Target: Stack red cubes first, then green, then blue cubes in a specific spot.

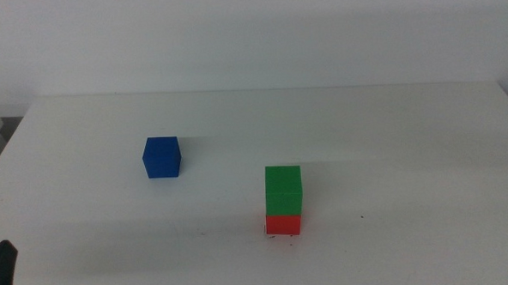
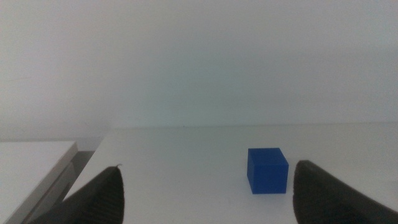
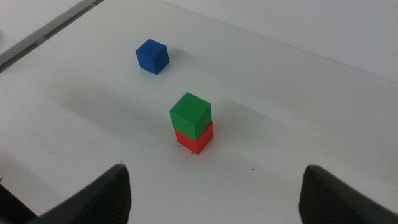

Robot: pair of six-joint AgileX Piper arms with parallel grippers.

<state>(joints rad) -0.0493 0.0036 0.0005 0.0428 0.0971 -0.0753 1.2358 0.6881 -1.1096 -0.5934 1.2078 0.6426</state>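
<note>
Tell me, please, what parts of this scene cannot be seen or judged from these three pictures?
- Small matte red cube: its top face is covered by the small matte green cube in both views that show it.
- Marked spot on the white tabletop: hidden under the stack.
- Left gripper: middle view's bottom edge cuts it to a dark tip.
- Right gripper: outside the middle view.
- Small matte dark blue cube: far faces unseen.

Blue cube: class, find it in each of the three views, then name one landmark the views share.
Middle view: blue cube, left of centre, alone on the table.
Left wrist view: right of centre, low.
Right wrist view: upper left.
Shared landmark: the green cube on the red cube, absent from the left wrist view.
</note>
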